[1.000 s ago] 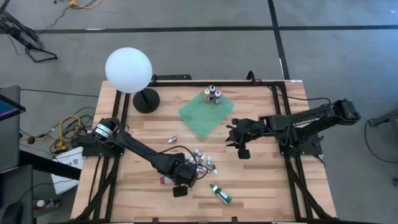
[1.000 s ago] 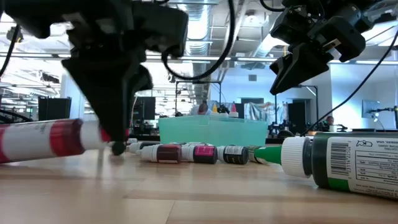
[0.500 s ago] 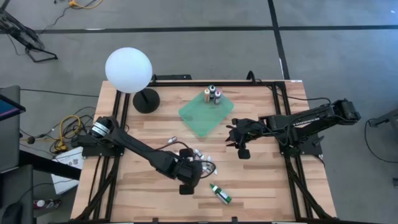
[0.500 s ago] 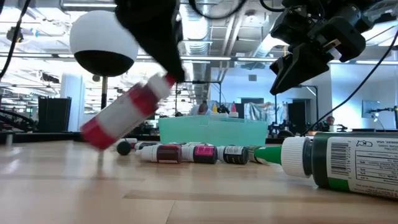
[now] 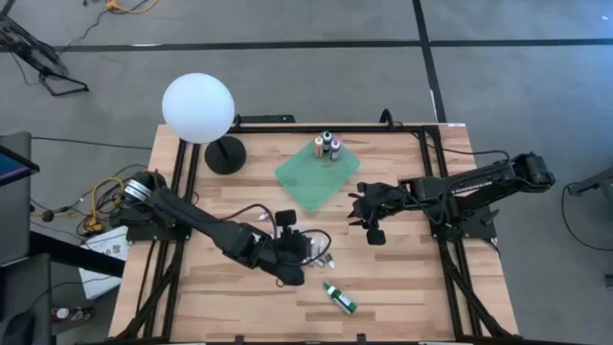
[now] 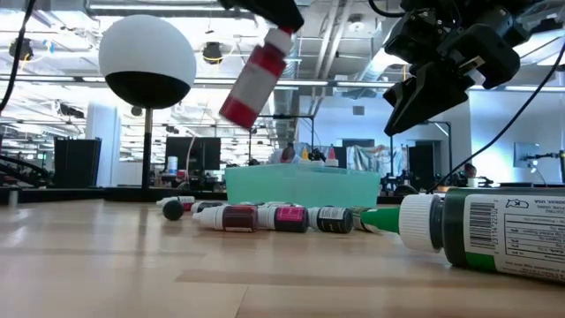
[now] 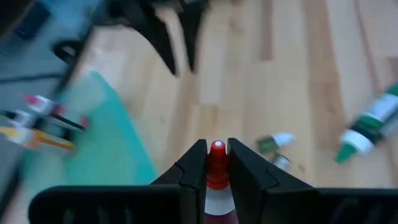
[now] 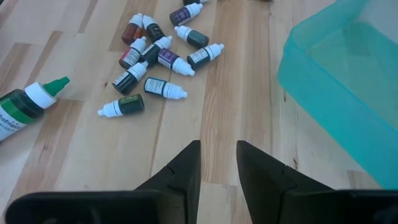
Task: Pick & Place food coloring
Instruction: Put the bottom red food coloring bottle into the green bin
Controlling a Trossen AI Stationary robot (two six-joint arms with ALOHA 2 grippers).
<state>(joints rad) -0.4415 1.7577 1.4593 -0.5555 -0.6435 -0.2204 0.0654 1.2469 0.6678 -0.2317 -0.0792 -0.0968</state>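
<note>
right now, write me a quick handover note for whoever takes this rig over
Left gripper: shut on a red bottle, lifted clear of the table, tilted.
Right gripper: jaws open, empty, hovering by the teal tray.
Done: three bottles stand at the tray's far corner.
Left: a cluster of small dropper bottles lying on the wood, plus a large green bottle near the front edge. Likely next: carry the red one to the tray.

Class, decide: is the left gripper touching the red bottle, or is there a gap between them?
Touching. In the left wrist view, the left gripper has a finger pressed against each side of the red bottle, with no gap; the low view shows the bottle lifted off the table.
</note>
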